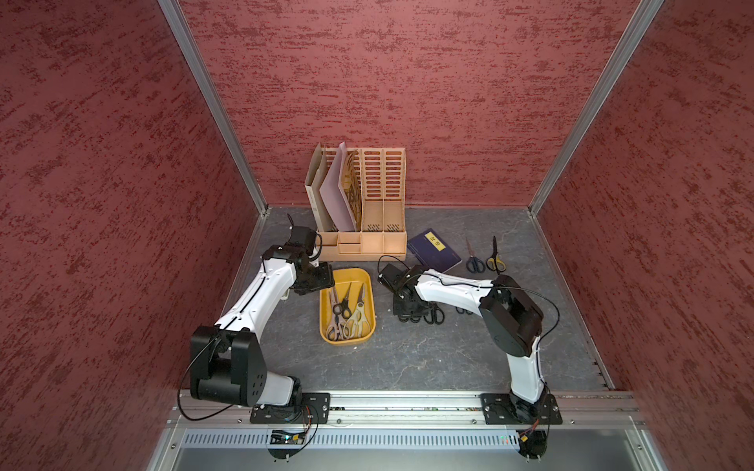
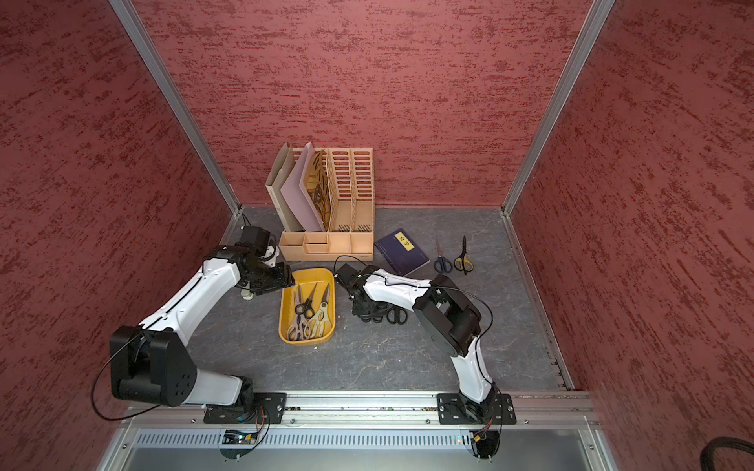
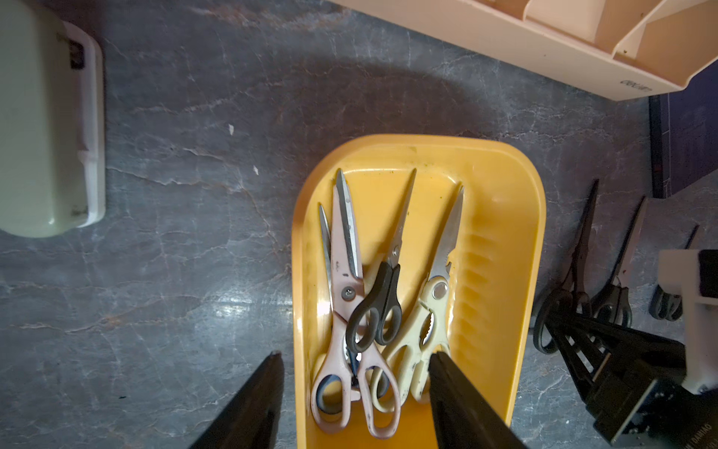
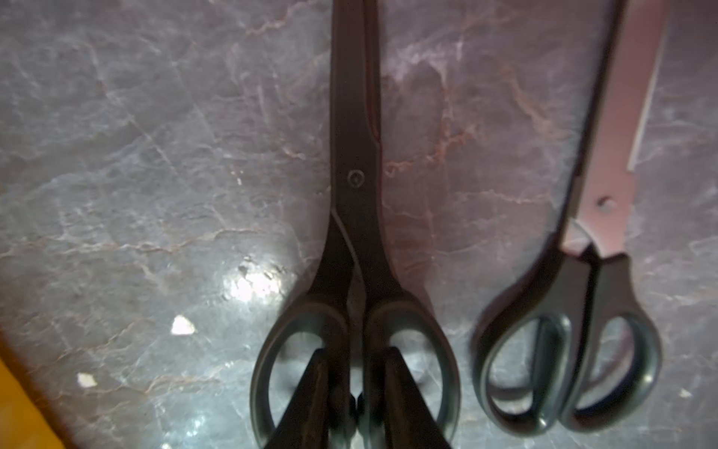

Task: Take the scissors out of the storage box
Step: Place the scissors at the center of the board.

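Observation:
The yellow storage box (image 1: pixel 364 281) (image 2: pixel 326 281) (image 3: pixel 501 217) lies mid-table. Four pairs of scissors rest in it: pink-handled (image 3: pixel 345 295), dark blue-handled beneath it, small black-handled (image 3: pixel 379 307) (image 1: pixel 342 308) and cream shears (image 3: pixel 431 311). My left gripper (image 3: pixel 355 355) (image 1: pixel 324 283) hangs open over the box's far left corner, one finger outside the wall and one above the cream handles. To the right of the box, my right gripper (image 4: pixel 355 350) (image 1: pixel 408 312) is shut on the handles of black scissors (image 4: pixel 355 182) lying on the table, with its fingers inside the two loops. Another black-handled pair (image 4: pixel 571 350) lies beside them.
A blue-handled pair (image 1: pixel 474 263) and a yellow-black pair (image 1: pixel 495 261) lie at the back right. A tan file organiser (image 1: pixel 367 240) stands at the back, with a dark blue notebook (image 1: pixel 434 250) next to it. A cream device (image 3: pixel 46 116) sits under the left arm.

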Controlling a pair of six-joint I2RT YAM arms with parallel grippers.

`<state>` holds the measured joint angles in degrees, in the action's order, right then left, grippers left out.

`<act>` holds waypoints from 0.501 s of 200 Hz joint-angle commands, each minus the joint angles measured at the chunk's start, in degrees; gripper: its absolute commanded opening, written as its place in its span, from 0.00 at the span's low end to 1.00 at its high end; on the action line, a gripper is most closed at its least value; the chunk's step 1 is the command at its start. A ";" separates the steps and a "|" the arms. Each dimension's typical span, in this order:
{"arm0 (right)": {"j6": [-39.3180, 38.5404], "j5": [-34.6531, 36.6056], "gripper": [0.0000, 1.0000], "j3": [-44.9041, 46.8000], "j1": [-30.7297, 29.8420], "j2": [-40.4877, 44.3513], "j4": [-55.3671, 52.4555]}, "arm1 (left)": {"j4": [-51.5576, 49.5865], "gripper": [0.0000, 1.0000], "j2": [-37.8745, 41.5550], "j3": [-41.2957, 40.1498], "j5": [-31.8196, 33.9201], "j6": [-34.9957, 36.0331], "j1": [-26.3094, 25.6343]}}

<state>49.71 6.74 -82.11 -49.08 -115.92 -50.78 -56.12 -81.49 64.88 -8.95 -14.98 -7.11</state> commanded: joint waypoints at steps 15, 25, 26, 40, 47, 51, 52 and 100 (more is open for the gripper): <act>0.03 0.85 0.23 -1.33 -0.33 -1.56 1.87 | -1.69 0.59 1.52 -1.12 0.86 -0.93 -1.70; 0.03 0.77 0.28 -1.21 -0.31 -1.59 2.00 | -2.17 0.58 1.26 -1.07 1.90 -0.92 -2.28; -0.06 0.75 0.28 -1.21 -0.31 -1.55 2.00 | -2.25 0.58 1.26 -1.03 2.00 -0.93 -2.33; -0.28 0.64 0.32 -1.20 -0.27 -1.37 2.06 | -3.22 0.57 0.67 -0.73 4.01 -0.84 -3.40; -0.39 0.64 0.33 -1.21 -0.31 -1.21 1.94 | -3.68 0.56 0.36 -0.44 5.00 -0.83 -4.05; -0.49 0.65 0.34 -1.29 -0.30 -1.02 1.94 | -4.06 0.56 0.17 -0.34 5.48 -0.84 -4.49; -0.45 0.69 0.34 -1.30 -0.31 -1.00 1.93 | -4.16 0.56 0.14 -0.27 5.68 -0.79 -4.62; -1.07 2.41 0.36 -0.96 -0.31 6.98 0.04 | -6.17 0.53 -1.55 0.99 9.66 -2.12 -9.29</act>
<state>49.19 6.87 -82.13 -49.10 -115.39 -50.48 -60.73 -82.17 64.55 -2.20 -16.03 -14.96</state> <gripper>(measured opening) 0.356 0.542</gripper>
